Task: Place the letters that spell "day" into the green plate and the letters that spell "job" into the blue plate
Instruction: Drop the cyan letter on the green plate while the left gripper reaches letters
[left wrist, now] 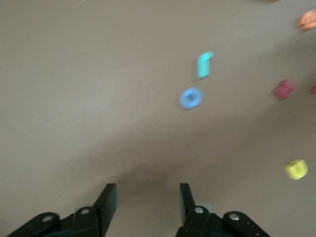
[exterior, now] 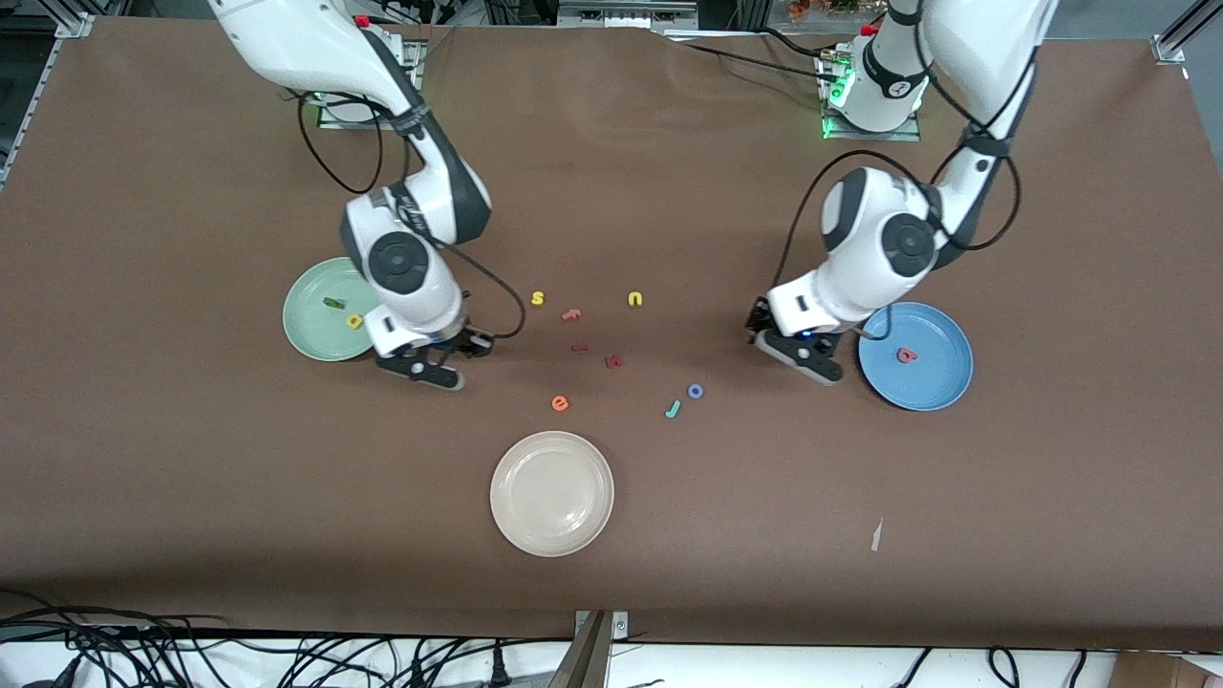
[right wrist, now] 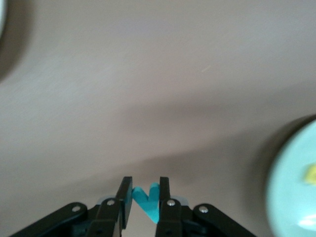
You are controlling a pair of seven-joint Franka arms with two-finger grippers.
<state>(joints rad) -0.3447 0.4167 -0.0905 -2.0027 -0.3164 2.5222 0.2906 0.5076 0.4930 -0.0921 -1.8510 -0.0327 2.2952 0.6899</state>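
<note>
My right gripper (right wrist: 146, 196) is shut on the light-blue "y" (right wrist: 147, 201), which sits pinched between its fingers. In the front view this gripper (exterior: 449, 358) hangs over bare table beside the green plate (exterior: 306, 330). That plate holds the dark green "d" (exterior: 333, 303) and the yellow "a" (exterior: 354, 321). My left gripper (left wrist: 147, 200) is open and holds nothing, over the table beside the blue plate (exterior: 941, 377), where the pink "b" (exterior: 906, 354) lies. The blue "o" (exterior: 696, 390) and the teal "j" (exterior: 673, 409) lie on the table between the arms.
A cream-white plate (exterior: 552, 459) stands nearer the front camera. Loose letters lie mid-table: yellow "s" (exterior: 538, 298), yellow "u" (exterior: 635, 299), orange "e" (exterior: 560, 403), dark red "k" (exterior: 613, 361) and two small reddish pieces (exterior: 571, 313).
</note>
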